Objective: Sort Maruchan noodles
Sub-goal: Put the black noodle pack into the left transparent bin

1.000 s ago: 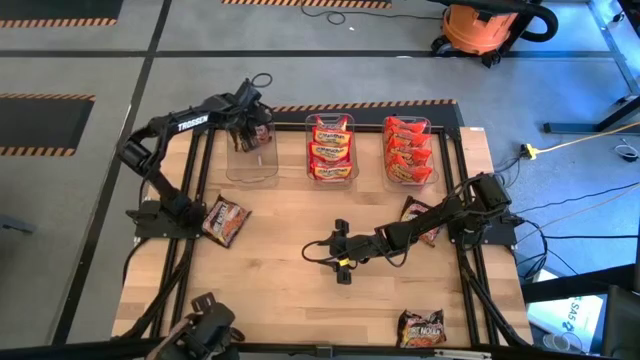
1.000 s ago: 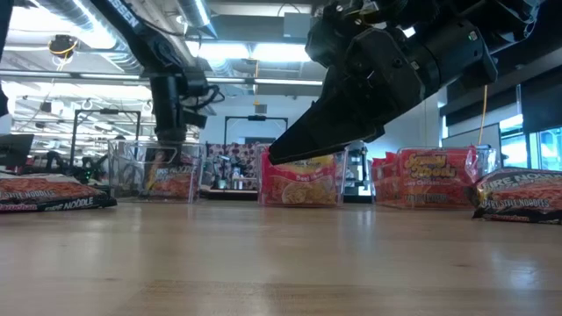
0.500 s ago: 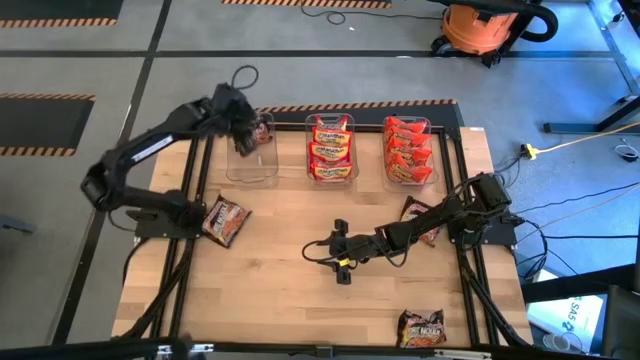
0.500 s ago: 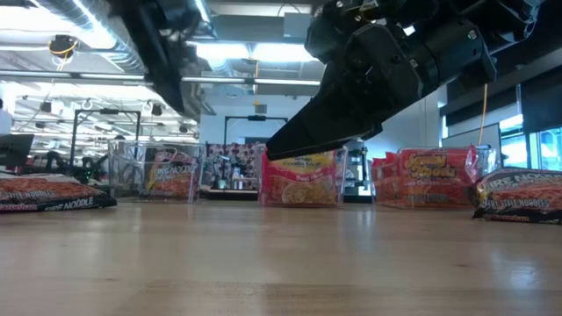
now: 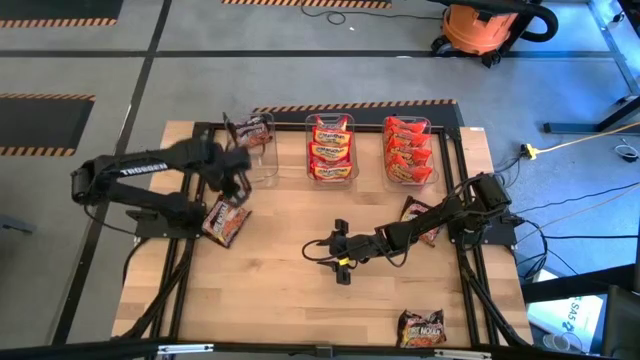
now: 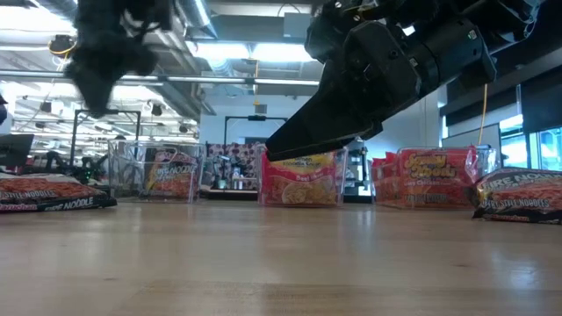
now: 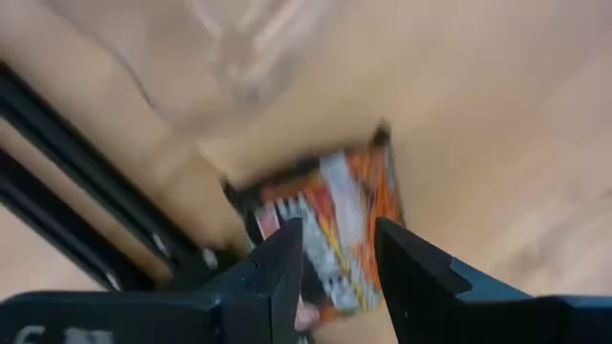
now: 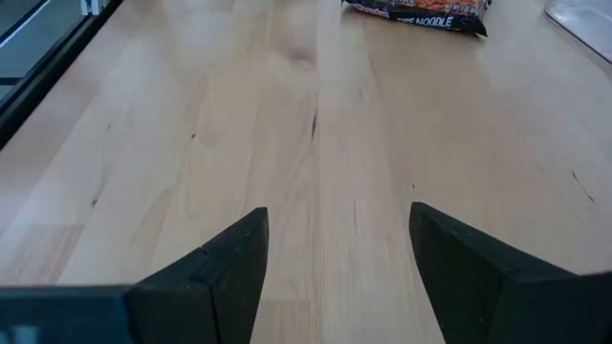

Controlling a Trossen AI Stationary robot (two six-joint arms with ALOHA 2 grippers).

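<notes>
Three clear bins stand along the far edge. The left bin (image 5: 255, 150) holds one dark packet (image 5: 250, 130) at its far end. The middle bin holds orange-yellow packets (image 5: 331, 147), the right bin red ones (image 5: 407, 150). Three more dark packets lie flat on the table: one at the left (image 5: 222, 221), one by the right arm (image 5: 418, 214), one at the near edge (image 5: 422, 327). My left gripper (image 5: 236, 183) hangs open in the air above the left packet (image 7: 330, 229). My right gripper (image 5: 318, 250) is open, low over the table's middle.
Black frame rails run along the table's left (image 5: 190, 250) and right sides (image 5: 470, 280). Bare wood lies in front of my right gripper (image 8: 339, 250), with the left dark packet (image 8: 416, 11) far ahead. An orange vacuum (image 5: 490, 25) stands on the floor beyond the table.
My left gripper has risen from the left bin, leaving the dark packet inside at its far end. It has then swung toward the near edge and now hangs over the dark packet at the table's left. The right arm has kept still.
</notes>
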